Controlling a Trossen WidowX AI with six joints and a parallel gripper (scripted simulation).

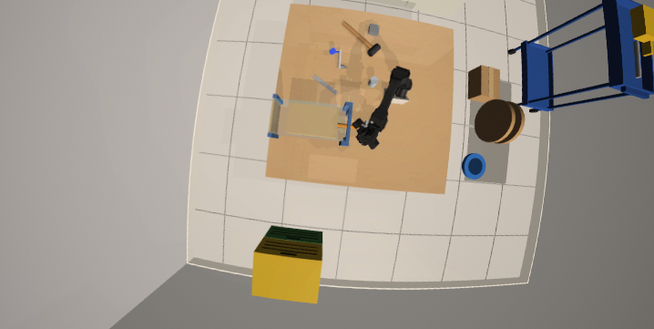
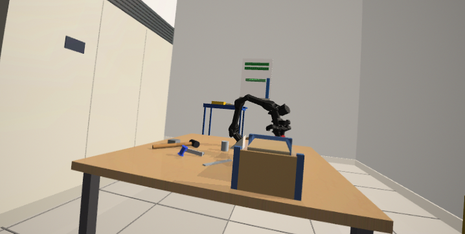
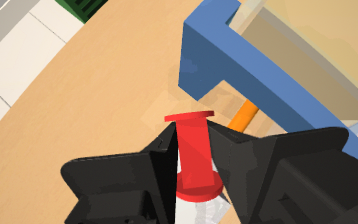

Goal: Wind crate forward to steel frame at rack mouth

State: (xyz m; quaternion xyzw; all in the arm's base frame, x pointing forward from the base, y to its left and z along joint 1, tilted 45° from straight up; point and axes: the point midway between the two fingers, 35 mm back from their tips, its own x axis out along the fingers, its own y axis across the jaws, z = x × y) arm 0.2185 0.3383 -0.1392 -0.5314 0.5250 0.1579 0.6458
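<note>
Fingers are squeezed tight on the red knob (image 3: 194,150) of the winch handle, one black pad on each side of it; the gripper (image 3: 192,145) points down at the wooden bench (image 1: 411,111), which spreads out all around and under it.

Next biggest is the clear-panelled guard cubby (image 1: 307,102), right in front of the fingers; the crate (image 2: 266,175) sits inside it, and looks flat on the bench from the outside view. The blue steel frame (image 3: 215,65) at the mouth stands just past the knob, very near the fingers. How close the crate's front is to that frame I cannot tell.

An orange strap (image 3: 243,114) runs from under the frame toward the spot below the fingers; the winch itself is hidden under the gripper.

Off to one side, well apart from the fingers, lie a hammer (image 1: 361,39), a flat grey bar (image 1: 324,84), a blue-knobbed crank (image 1: 337,56), a small grey block (image 1: 373,29) and a little grey cylinder (image 1: 372,81).

What could go wrong, I think: the knob swings close to the frame, so the fingers could bump it; winding too hard could tip the crate; a slack grip could let the knob slip; lifting could pull the key out.
</note>
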